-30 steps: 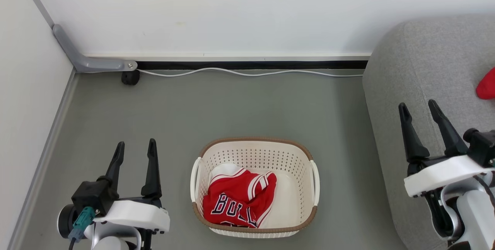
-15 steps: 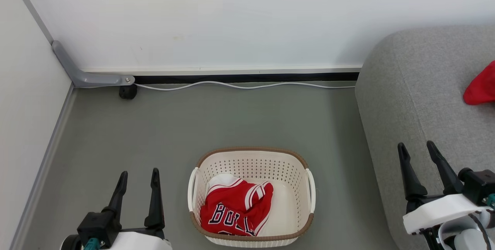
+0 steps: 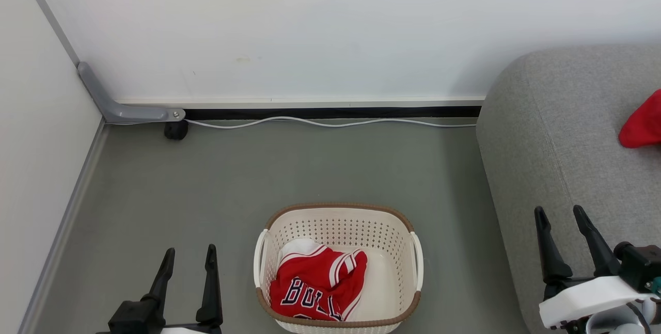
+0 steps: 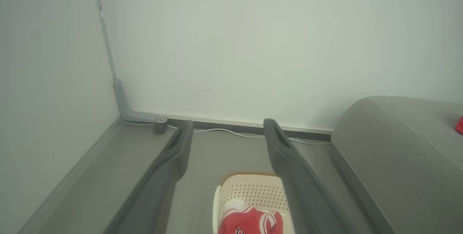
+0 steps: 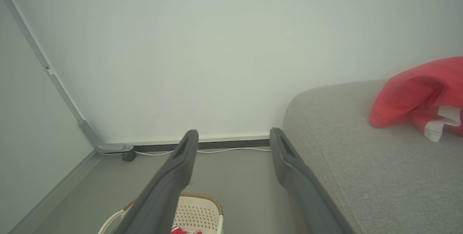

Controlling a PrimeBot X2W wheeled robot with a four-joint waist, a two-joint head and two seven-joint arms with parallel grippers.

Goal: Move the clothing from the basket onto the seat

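A red jersey (image 3: pixel 316 286) with white-striped trim and dark lettering lies crumpled in the cream basket (image 3: pixel 338 225) on the floor; its top edge also appears in the left wrist view, jersey (image 4: pixel 251 221) in the basket (image 4: pixel 249 190). A red garment (image 3: pixel 642 123) rests on the grey seat (image 3: pixel 568 132) at the right, and the right wrist view shows that red garment (image 5: pixel 416 94) on the seat (image 5: pixel 361 161). My left gripper (image 3: pixel 189 252) is open and empty, left of the basket. My right gripper (image 3: pixel 559 213) is open and empty over the seat's front edge.
A white wall closes the back, with a white cable (image 3: pixel 330 123) along the skirting. A grey bracket (image 3: pixel 119 107) and a small black wheel (image 3: pixel 175 131) sit in the left corner. Grey floor (image 3: pixel 289 169) lies between the basket and the wall.
The head view has tilted up, so the basket and both grippers sit lower in it. Both grippers stay open. The jersey lies as it did in the basket.
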